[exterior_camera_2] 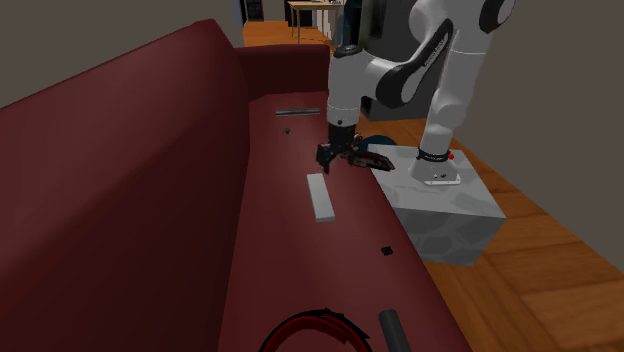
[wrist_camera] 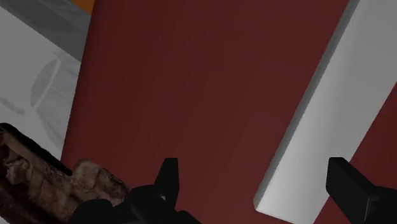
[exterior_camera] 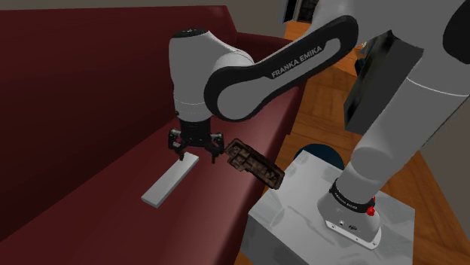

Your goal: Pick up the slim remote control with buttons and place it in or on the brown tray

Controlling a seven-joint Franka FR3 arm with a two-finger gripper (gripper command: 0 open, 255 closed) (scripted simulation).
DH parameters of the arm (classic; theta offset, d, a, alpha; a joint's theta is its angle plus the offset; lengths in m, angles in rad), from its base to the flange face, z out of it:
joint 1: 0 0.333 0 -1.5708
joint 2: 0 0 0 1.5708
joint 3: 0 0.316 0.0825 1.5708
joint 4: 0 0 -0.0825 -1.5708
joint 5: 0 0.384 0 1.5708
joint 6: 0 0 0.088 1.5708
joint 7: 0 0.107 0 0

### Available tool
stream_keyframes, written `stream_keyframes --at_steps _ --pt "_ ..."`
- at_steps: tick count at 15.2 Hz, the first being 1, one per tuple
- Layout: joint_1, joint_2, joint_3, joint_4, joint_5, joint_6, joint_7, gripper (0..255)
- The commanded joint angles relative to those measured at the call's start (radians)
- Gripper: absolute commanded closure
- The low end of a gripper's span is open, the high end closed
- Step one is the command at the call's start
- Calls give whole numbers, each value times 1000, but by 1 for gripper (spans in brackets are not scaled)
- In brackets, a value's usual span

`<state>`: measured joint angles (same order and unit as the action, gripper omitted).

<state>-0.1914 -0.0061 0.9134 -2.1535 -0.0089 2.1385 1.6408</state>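
The remote (exterior_camera: 171, 183) is a slim, plain light-grey slab lying flat on the dark red sofa seat (exterior_camera: 90, 150). My gripper (exterior_camera: 194, 154) hangs open just above the remote's end nearest the arm, holding nothing. In the wrist view the remote (wrist_camera: 331, 114) runs between the spread fingers (wrist_camera: 347, 181), closer to one of them, untouched. The brown tray (exterior_camera: 254, 163), rough and dark, sits at the seat's outer edge beside the gripper, towards the stand. From the second exterior view the gripper (exterior_camera_2: 333, 160) stands over the remote (exterior_camera_2: 320, 196), with the tray (exterior_camera_2: 372, 158) just beside it.
The grey stand (exterior_camera_2: 450, 200) abuts the sofa's front. Further along the seat lie a dark slim bar (exterior_camera_2: 298, 112), a small black square (exterior_camera_2: 386, 250), a dark cylinder (exterior_camera_2: 392, 328) and a red-and-black ring (exterior_camera_2: 315, 330). Wooden floor (exterior_camera_2: 540, 260) lies beyond.
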Motion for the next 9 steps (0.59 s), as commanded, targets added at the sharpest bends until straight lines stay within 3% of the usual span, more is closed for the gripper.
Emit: stream_keyframes --at_steps 1,5,9 --pt "16 134 18 74 -120 8 160 0" --pt "140 351 -56 244 -291 -18 383 0" --pt "165 387 -81 243 -319 11 409 0"
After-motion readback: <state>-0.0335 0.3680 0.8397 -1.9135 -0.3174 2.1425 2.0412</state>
